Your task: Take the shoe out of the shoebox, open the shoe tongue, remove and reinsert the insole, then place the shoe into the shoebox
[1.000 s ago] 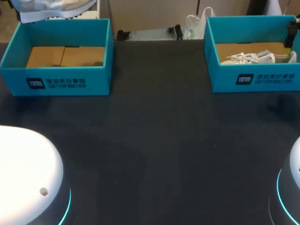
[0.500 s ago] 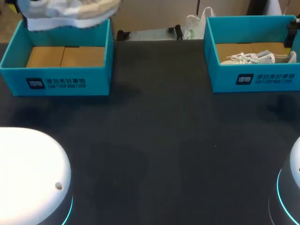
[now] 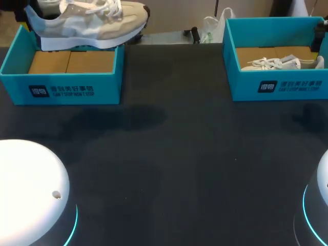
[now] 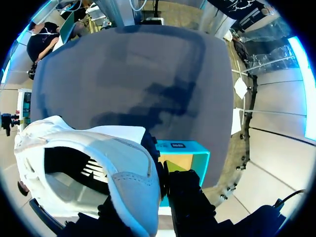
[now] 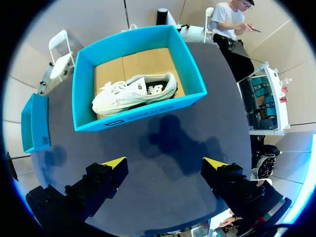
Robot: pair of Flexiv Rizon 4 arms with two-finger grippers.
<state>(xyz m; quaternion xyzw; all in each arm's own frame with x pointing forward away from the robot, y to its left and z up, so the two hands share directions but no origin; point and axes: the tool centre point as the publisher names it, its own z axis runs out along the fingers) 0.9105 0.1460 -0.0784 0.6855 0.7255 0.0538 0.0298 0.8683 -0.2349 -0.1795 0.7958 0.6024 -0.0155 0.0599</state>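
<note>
A beige and white shoe hangs in the air over the back of the empty left teal shoebox. In the left wrist view my left gripper is shut on the heel collar of this shoe, with the left shoebox below it. A second white shoe lies on its side in the right shoebox. My right gripper hovers above the table on the near side of that box, open, with nothing between its fingers. The same white shoe shows in the right shoebox in the head view.
The dark table top spreads between the two boxes and toward the near edge. The white arm bases stand at the near corners. The left box also appears off to the side of my right gripper.
The held shoe has come further into the head view, moving to the right and toward the near side over the left box. The right arm has kept still.
</note>
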